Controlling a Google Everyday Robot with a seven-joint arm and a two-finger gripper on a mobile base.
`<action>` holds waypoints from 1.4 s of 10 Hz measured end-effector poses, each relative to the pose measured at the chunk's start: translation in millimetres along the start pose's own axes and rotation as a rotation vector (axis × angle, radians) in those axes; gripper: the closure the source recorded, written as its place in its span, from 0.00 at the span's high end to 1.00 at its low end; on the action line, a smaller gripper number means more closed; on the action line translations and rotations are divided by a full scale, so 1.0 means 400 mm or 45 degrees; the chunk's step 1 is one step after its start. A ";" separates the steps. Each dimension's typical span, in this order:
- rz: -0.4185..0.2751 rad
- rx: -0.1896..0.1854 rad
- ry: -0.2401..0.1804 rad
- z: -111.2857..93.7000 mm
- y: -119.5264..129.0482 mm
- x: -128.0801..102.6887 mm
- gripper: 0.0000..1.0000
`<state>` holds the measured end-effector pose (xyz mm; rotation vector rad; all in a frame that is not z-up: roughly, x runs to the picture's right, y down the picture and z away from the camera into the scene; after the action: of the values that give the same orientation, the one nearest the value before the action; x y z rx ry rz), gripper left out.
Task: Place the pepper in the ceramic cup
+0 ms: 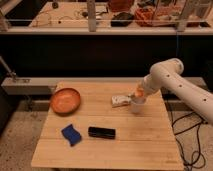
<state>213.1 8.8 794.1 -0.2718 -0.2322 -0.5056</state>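
Surface: one wooden counter (110, 147) on a speckled floor (17, 150), with a cluttered shelf (70, 15) behind.

The claw (138, 96) sat at the tip of the white arm (170, 77), directly over the ceramic cup (137, 106). We could not tell how far it was spread.

The pepper (139, 92) was at the claw, just above the cup's rim.

We counted one each:
- cup
- pepper
- orange bowl (65, 100)
- white box (120, 101)
- blue sponge (71, 134)
- black bar (101, 132)
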 end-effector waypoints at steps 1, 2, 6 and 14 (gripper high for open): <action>0.001 0.002 0.000 0.000 0.000 -0.001 0.36; 0.000 0.003 -0.001 0.001 0.000 -0.003 0.36; -0.001 0.008 0.003 -0.001 -0.003 -0.004 0.36; 0.001 0.017 0.007 0.000 -0.005 -0.008 0.39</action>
<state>209.2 8.6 793.5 -0.2577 -0.2304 -0.5038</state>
